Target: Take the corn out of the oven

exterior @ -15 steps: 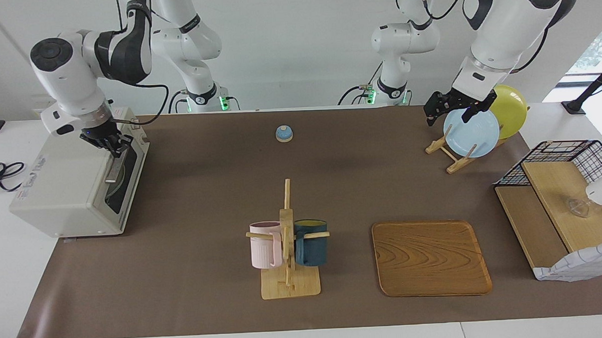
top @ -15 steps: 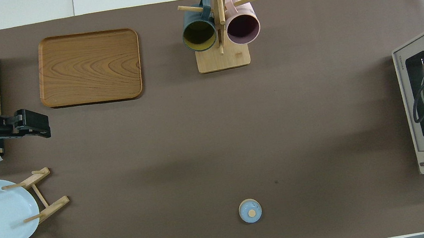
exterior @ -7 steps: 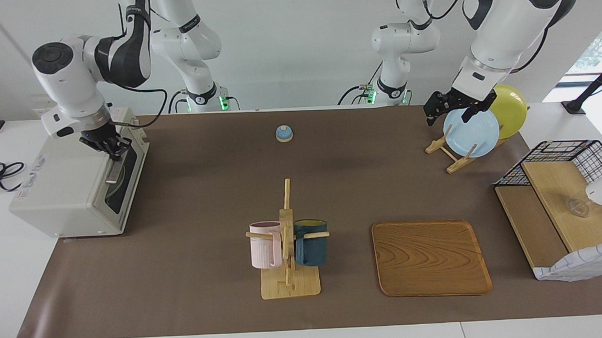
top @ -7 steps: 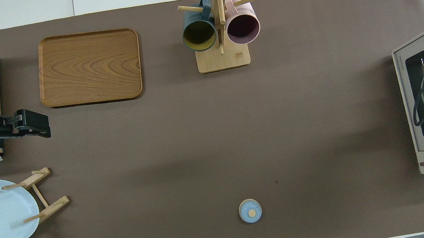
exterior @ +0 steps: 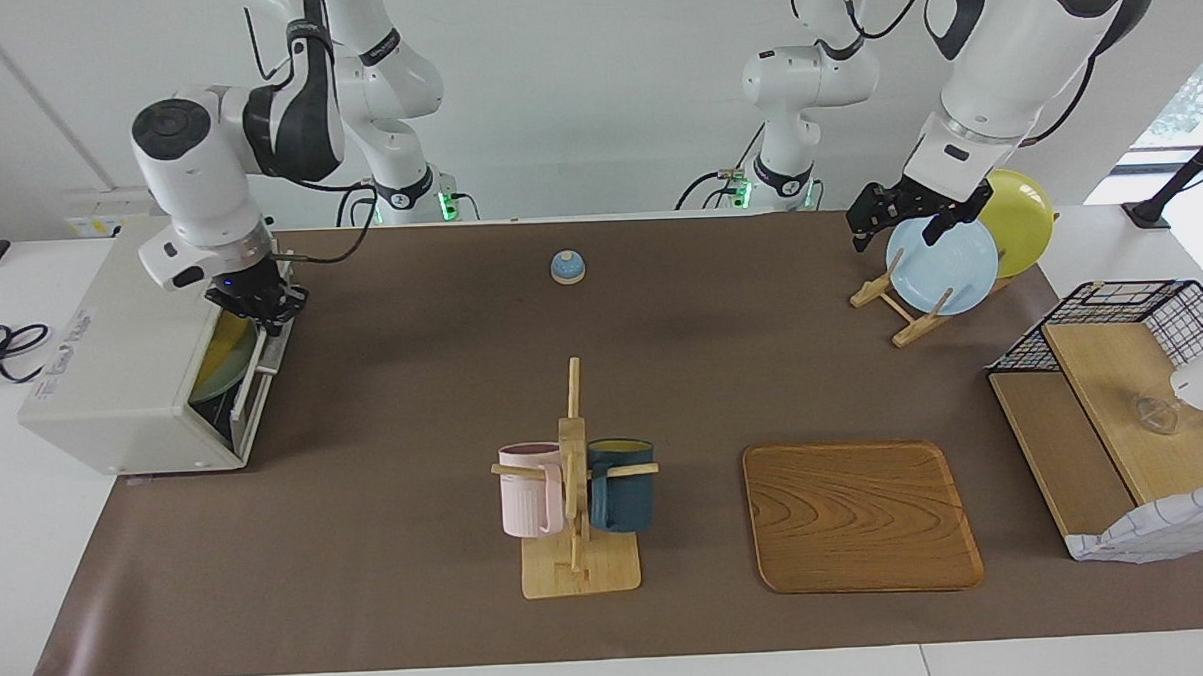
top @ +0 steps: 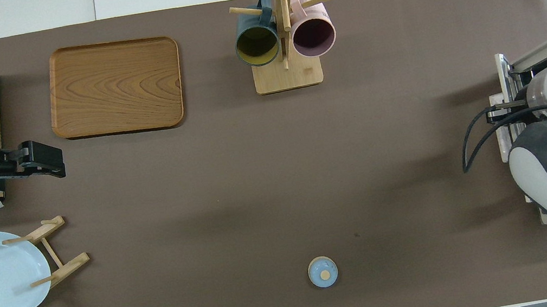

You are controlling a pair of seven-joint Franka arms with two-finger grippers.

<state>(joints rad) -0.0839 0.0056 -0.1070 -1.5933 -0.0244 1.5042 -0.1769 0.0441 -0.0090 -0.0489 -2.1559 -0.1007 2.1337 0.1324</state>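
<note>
Corn unseen inside oven (exterior: 122, 370); right gripper (exterior: 260, 302) nearest, clamped on door handle (exterior: 254, 365), door part-open; left gripper (exterior: 907, 217) open over plate rack (exterior: 895, 303)

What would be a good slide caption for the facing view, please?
Right gripper, shut on the handle, pulls the oven door partly open; left gripper waits open over the plate rack.

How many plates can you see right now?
3: a light blue plate and a yellow plate upright in the wooden rack at the left arm's end, and one yellowish plate inside the partly open oven. Others may be hidden.
</note>
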